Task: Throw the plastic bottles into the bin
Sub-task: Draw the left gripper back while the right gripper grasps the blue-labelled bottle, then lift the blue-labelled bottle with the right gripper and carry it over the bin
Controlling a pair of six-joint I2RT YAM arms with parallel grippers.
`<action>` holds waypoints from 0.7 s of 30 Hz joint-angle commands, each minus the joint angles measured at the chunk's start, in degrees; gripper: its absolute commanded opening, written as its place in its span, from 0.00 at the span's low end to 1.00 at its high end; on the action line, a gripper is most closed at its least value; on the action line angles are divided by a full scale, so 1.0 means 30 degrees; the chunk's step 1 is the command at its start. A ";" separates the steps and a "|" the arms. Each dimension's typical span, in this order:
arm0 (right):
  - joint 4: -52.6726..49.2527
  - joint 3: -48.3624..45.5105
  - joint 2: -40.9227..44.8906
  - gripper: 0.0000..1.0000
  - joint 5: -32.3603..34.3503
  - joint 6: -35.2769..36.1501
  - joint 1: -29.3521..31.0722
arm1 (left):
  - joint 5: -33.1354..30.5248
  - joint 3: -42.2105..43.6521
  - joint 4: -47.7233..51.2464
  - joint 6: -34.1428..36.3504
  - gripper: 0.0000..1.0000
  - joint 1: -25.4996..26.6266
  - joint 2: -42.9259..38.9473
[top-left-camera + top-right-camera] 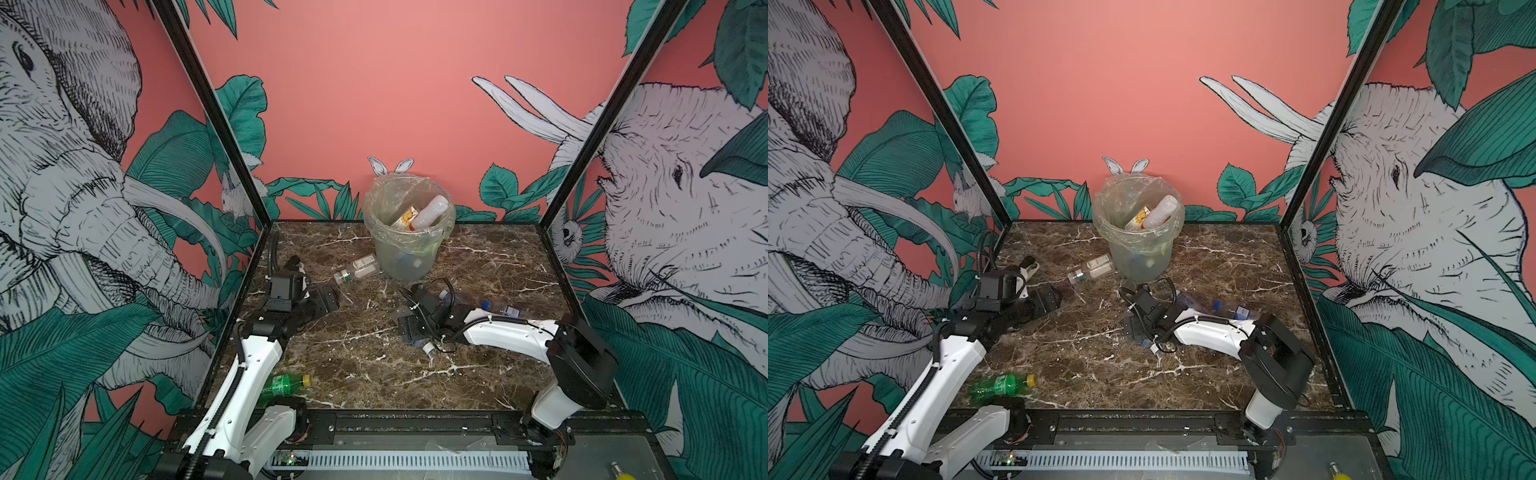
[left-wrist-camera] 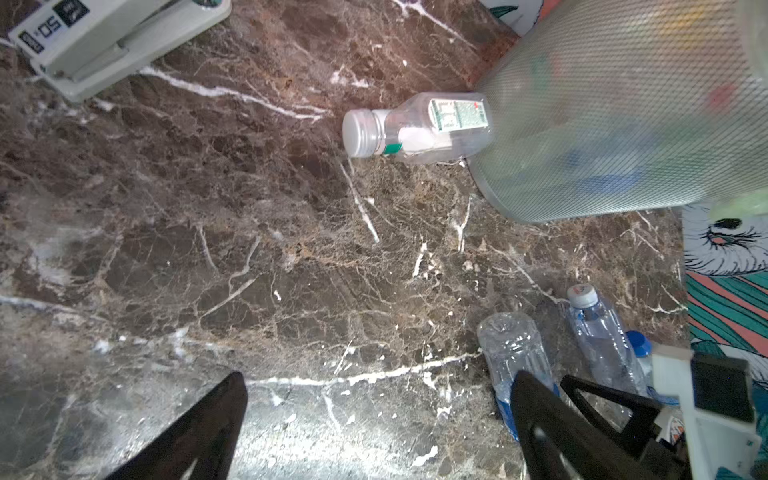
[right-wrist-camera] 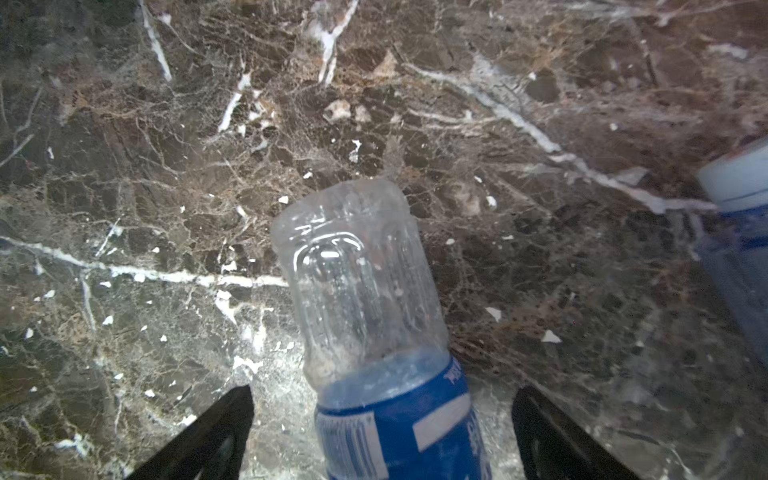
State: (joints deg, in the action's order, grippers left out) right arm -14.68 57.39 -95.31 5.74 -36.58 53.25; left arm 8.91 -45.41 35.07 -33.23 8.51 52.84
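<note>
Blue-labelled clear plastic bottle (image 3: 365, 291) lay untouched between spread right fingers (image 3: 220, 432), long axis toward their 12 o'clock; left fingers (image 2: 199, 428) released, farther.

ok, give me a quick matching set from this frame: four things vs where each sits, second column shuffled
Things:
1. green bottle
2. white-capped bottle
3. blue-label bottle
4. bin

Places:
A. upright at the back of the table, bottles inside
B. lying inside the open right gripper, not gripped
C. lying at the bin's base
D. lying near the table's front edge

Pairs: 1-D, 2-C, 3-B, 4-A
</note>
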 commanded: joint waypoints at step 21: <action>-0.0301 -0.0303 0.3811 0.63 0.1180 -0.0083 0.0379 | -0.0610 0.2976 0.0496 -0.0643 0.99 -0.0084 -0.1569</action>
State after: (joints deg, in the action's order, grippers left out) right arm -15.66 56.14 -89.82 6.74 -35.86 53.84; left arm 8.03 -37.52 36.10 -34.94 8.51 49.15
